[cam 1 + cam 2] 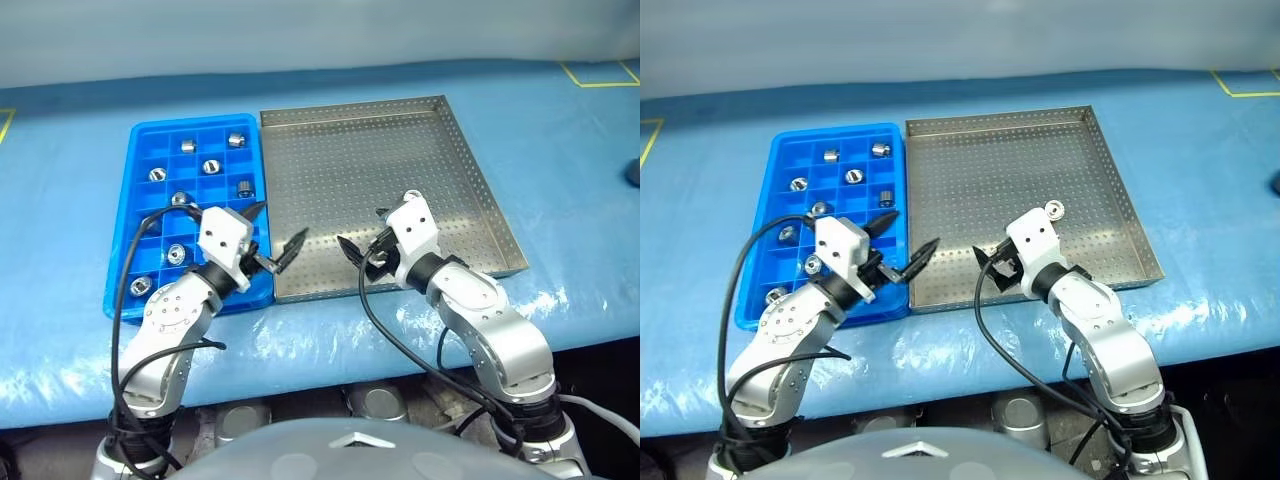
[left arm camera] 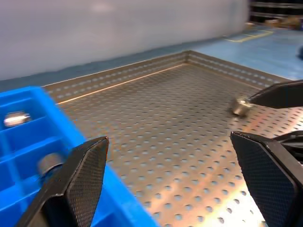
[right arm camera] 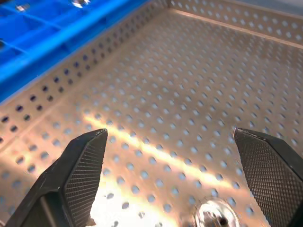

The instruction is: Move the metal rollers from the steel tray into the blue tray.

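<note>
Blue plastic sheeting covers the counter [image 1: 560, 170], pale wall behind, yellow tape marks at the far corners. The blue tray [image 1: 140, 150] and the steel tray [image 1: 400, 120] sit side by side, long edges touching, blue on the left. Metal rollers [image 1: 210, 166] lie one per compartment in the blue tray, about nine visible, spread from the far rows to the near left corner. Two last rollers are on the perforated floor of the steel tray, one just behind the right wrist housing; the right wrist view shows the other between the right fingers, close under them, not touched. Left gripper [image 1: 278, 232] hovers over the seam between the two trays near their front edge, jaws spread wide, holding nothing; one finger is over the blue tray, the other over the steel tray. Right gripper [image 1: 362, 234] is over the near middle of the steel tray, pointing left toward the other gripper, jaws also wide apart and empty. The two grippers' tips are near each other, not touching.
</note>
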